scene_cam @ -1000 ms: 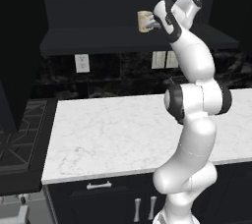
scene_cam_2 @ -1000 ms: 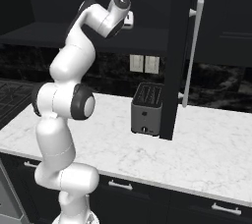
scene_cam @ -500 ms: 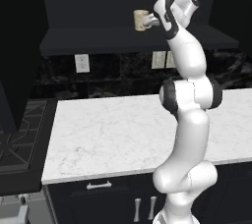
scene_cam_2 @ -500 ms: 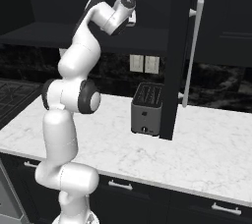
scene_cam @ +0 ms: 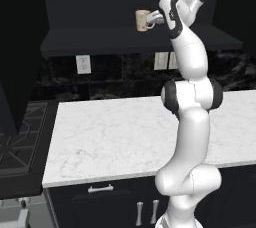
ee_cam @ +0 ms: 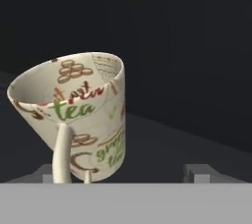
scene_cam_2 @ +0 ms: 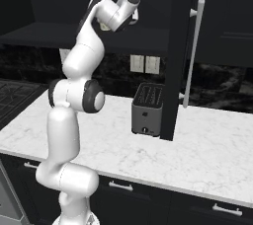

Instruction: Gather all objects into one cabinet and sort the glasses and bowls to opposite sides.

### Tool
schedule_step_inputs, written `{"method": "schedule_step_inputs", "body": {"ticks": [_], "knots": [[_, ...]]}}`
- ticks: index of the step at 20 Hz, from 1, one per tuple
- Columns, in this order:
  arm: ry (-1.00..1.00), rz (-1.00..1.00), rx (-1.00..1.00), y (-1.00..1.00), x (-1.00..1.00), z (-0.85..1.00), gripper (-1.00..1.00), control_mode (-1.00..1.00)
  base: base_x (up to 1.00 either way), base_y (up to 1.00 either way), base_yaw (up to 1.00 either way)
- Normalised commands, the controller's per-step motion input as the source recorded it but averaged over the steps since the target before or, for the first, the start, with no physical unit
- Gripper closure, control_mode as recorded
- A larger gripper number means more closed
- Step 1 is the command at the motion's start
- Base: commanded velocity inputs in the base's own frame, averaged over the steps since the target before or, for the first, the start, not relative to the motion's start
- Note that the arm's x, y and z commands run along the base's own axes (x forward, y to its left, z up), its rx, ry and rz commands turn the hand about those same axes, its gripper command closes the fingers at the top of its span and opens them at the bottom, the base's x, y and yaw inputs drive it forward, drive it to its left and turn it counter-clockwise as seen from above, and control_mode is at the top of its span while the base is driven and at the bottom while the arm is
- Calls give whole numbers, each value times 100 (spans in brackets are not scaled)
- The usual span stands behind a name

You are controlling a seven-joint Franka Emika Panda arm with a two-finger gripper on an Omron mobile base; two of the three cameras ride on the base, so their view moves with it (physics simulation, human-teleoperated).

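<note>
The white Franka arm stood nearly upright from its base, its lower link rising to a dark elbow joint at mid height, then the upper link leaning up and slightly back toward the wall. At the top the wrist folded over sharply, so the hand pointed sideways, toward the left in the left base view. The gripper (scene_cam: 156, 19) was raised high above the counter level, open around a cream mug (scene_cam: 144, 20) standing on the cabinet shelf. In the hand view the mug (ee_cam: 81, 115) sat tilted, handle toward the camera, between two light grey fingertips.
</note>
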Motion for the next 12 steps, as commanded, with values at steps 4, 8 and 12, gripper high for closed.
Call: {"method": "schedule_step_inputs", "body": {"ticks": [4,8,12], "knots": [[-4,0,0,42,2,-2,100,-100,0,0,0],[-2,1,0,27,8,-6,100,-100,0,0,0],[-2,2,0,4,1,-3,100,-100,0,0,0]]}}
